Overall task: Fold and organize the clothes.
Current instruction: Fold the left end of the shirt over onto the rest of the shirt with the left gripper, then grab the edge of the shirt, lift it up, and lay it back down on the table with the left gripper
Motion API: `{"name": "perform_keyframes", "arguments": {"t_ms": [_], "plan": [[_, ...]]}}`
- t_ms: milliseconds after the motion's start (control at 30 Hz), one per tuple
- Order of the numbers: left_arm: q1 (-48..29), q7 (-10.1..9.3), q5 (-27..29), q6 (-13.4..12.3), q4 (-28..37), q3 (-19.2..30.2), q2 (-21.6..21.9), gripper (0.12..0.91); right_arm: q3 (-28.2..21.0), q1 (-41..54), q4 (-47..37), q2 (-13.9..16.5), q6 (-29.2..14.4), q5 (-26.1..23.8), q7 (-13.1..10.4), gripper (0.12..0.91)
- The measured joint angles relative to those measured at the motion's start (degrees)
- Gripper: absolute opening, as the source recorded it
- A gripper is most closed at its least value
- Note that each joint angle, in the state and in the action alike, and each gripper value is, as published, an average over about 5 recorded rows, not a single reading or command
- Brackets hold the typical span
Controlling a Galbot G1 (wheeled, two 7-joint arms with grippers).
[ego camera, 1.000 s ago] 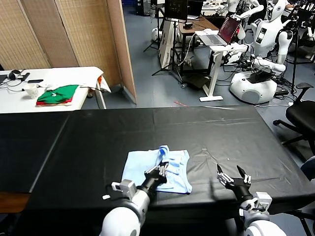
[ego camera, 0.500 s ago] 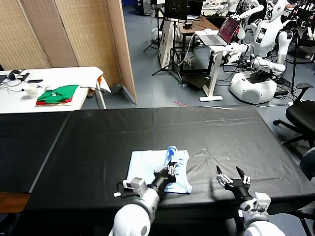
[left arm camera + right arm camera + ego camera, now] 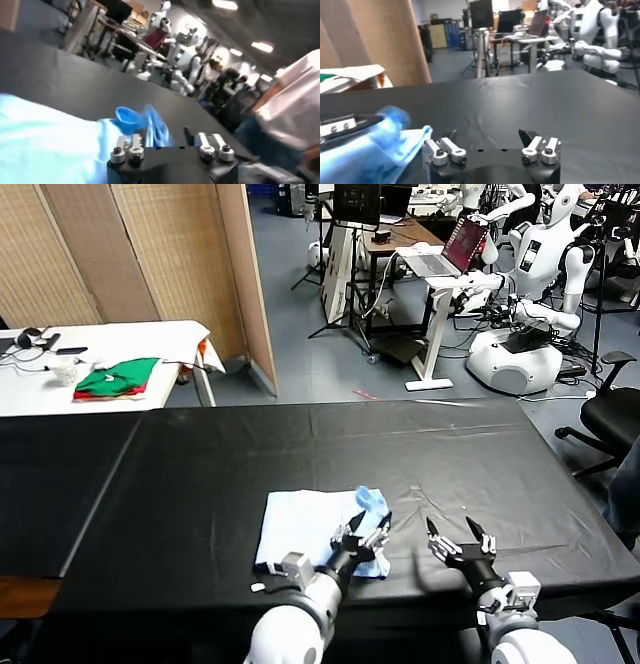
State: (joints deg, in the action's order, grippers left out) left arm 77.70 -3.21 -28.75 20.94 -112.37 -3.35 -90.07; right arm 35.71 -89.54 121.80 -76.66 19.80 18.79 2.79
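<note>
A: One garment counts here. From the head view, where is it?

B: The pale sky-blue cotton T-shirt (image 3: 315,529) lies partly folded on the black cloth-covered worktop (image 3: 200,474), near its front edge. The left gripper (image 3: 364,530) sits at the shirt's right edge, jaws spread apart; a few seconds ago they were pinched shut on a raised blue fold farther left. The fold has been carried across and let go, so I judge this one fold step finished, with more folding and squaring likely left.

A: And the other arm?

B: The right gripper (image 3: 452,539) hovers over bare worktop just right of the shirt, jaws wide apart, holding nothing.

A: Left wrist view?

B: A bunched blue lump of the shirt (image 3: 131,119) stands loose just ahead of the parted gripper fingers (image 3: 126,150), apparently touching neither. It looks puffy and may need flattening.

A: Right wrist view?

B: The shirt's edge (image 3: 385,137) lies beside the open right gripper (image 3: 490,142), and nothing blocks a reach.

A: Anything else around?

B: Green and red folded garments (image 3: 118,377) on a white side table (image 3: 130,339), well apart; other robots (image 3: 530,294) and a black office chair (image 3: 612,419) beyond
</note>
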Motion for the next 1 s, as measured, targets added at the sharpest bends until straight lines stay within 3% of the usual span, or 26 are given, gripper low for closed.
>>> {"name": "perform_keyframes", "arguments": {"t_ms": [67, 133, 267, 433, 633, 767, 1000], "plan": [[0.5, -0.17, -1.9, 0.1, -0.7, -0.5, -0.2, 0.873, -0.9, 0.2, 0.3, 0.7, 0.1, 0.1, 0.1, 0.907], [0.7, -0.22, -1.7, -0.4, -1.6, -1.5, 0.0, 0.896, -2.1, 0.8, 0.3, 1.5, 0.3, 0.0, 0.1, 0.907], [0.9, 0.31, 4.0, -3.5, -2.9, -4.8, 1.8, 0.906, -5.3, 3.2, -1.1, 2.6, 0.5, -2.0, 0.0, 0.907], [2.5, 0.92, 13.7, -8.5, -2.7, -10.3, 5.8, 0.907, -10.3, 7.3, -4.3, 2.3, 2.2, -8.7, -0.1, 0.907], [4.9, 0.78, 15.8, -9.5, -2.3, -16.5, 7.7, 0.907, -13.7, 9.2, -6.6, 0.9, 7.5, -17.5, -2.8, 0.907], [5.3, 0.82, 15.5, -9.6, -1.6, -18.9, 7.2, 0.907, -13.2, 9.2, -5.8, 0.6, 6.6, -15.1, -4.3, 0.907], [5.0, 1.3, 10.4, -8.4, 0.1, -20.3, 5.6, 0.907, -10.6, 8.9, -3.1, 0.2, 4.1, -7.0, -4.3, 0.907]]}}
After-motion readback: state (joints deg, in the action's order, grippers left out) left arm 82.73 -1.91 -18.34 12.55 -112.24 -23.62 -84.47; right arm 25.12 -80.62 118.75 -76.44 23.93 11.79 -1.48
